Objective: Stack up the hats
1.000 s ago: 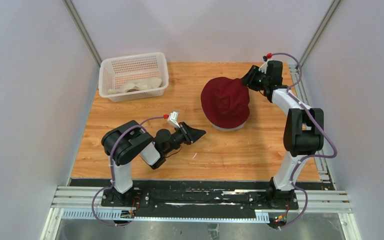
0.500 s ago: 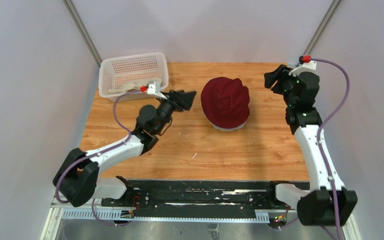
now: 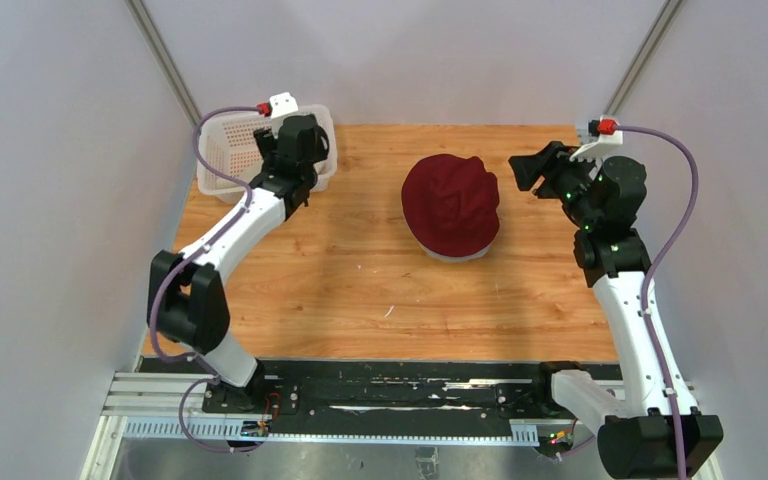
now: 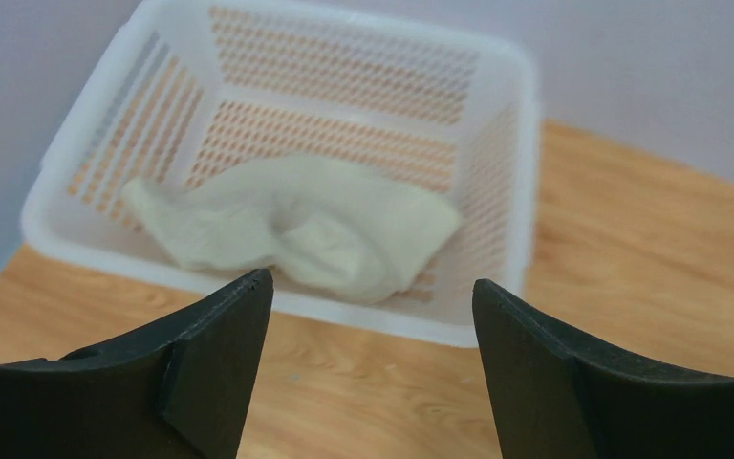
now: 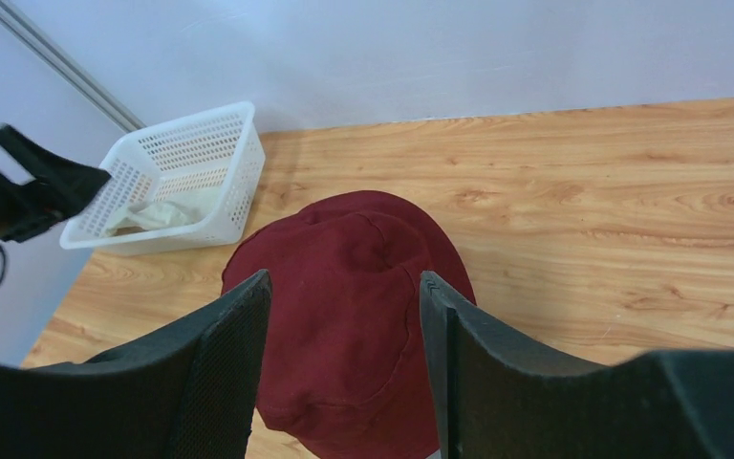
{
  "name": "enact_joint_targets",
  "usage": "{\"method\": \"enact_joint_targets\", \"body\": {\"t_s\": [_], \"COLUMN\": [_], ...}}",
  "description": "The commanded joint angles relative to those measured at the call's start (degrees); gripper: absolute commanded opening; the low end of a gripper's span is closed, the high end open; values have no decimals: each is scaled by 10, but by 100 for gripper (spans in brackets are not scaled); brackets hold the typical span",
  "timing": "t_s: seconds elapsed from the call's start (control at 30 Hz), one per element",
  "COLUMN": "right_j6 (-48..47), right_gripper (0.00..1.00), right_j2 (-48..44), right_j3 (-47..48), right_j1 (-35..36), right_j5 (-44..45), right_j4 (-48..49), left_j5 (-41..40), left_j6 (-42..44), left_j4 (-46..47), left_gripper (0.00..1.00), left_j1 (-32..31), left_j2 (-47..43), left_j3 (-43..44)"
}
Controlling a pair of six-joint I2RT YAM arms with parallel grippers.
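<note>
A dark red hat [image 3: 450, 205] lies crown up at the middle back of the table, with a pale edge showing under its near brim. The right wrist view shows the same dark red hat [image 5: 354, 316] just beyond my right gripper [image 5: 346, 279], which is open and holds nothing. From above, the right gripper [image 3: 522, 170] hangs to the right of that hat, apart from it. A beige hat [image 4: 296, 225] lies crumpled in the white basket [image 4: 526, 143]. My left gripper [image 4: 373, 284] is open and empty, hovering just in front of the basket's near wall, at the basket [image 3: 230, 125] from above.
The white perforated basket [image 5: 182, 124] stands at the back left corner, close to the wall. Grey walls close in the wooden table [image 3: 360, 290] on three sides. The left gripper [image 5: 48, 186] shows beside the basket in the right wrist view.
The left arm swung from the table's middle to the basket and its jaws opened. The right gripper rose from beside the dark red hat's far brim and pulled back to the right.
</note>
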Motion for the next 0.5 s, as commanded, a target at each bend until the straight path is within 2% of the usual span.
{"method": "enact_joint_targets", "body": {"t_s": [0.0, 0.47], "right_j6": [2, 11], "right_gripper": [58, 58], "right_j2": [-5, 12], "right_j3": [-4, -8], "right_j1": [12, 15], "right_j5": [-18, -28], "right_j4": [-1, 11], "left_j5": [-3, 74], "left_j6": [-11, -14], "left_j4": [-108, -102], "left_gripper": [80, 79], "left_j1": [62, 150], "left_j2": [48, 157], "left_j3": [22, 60]}}
